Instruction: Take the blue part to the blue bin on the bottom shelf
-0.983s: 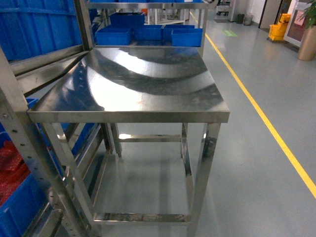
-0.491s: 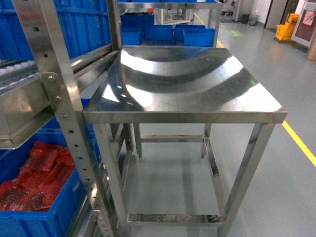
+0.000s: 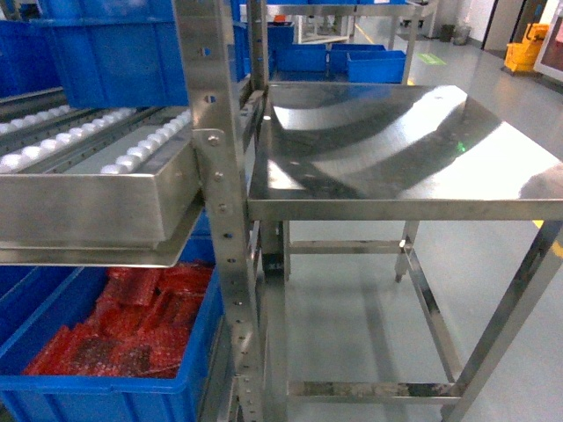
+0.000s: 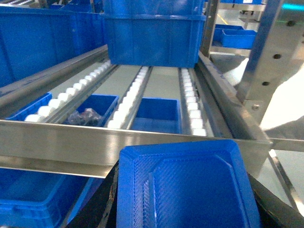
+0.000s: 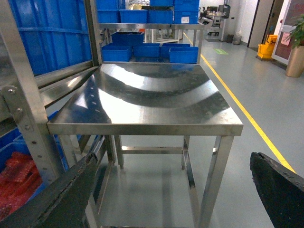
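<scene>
The blue part (image 4: 185, 187), a textured tray-shaped piece, fills the bottom of the left wrist view. My left gripper (image 4: 187, 209) is shut on it, with a black finger (image 4: 102, 199) showing on either side. It hangs just in front of the rack's steel front rail (image 4: 95, 140). Below the rollers, open blue bins (image 4: 154, 114) stand on a lower shelf. In the head view a blue bin (image 3: 106, 403) holding red bubble-wrapped pieces sits on the bottom shelf at the lower left. My right gripper (image 5: 175, 190) is open and empty, facing the steel table (image 5: 142, 95). Neither gripper shows in the head view.
A roller shelf (image 3: 97, 149) with a steel front lip carries a large blue bin (image 3: 114, 61). The rack's perforated upright (image 3: 220, 176) stands between the shelf and the steel table (image 3: 396, 141). More blue bins (image 3: 352, 61) stand behind the table. A yellow cart (image 3: 528, 44) is at the far right.
The head view has swung left. The rack, the roller shelf and the bin of red pieces have come into view, and the steel table has shifted to the right.
</scene>
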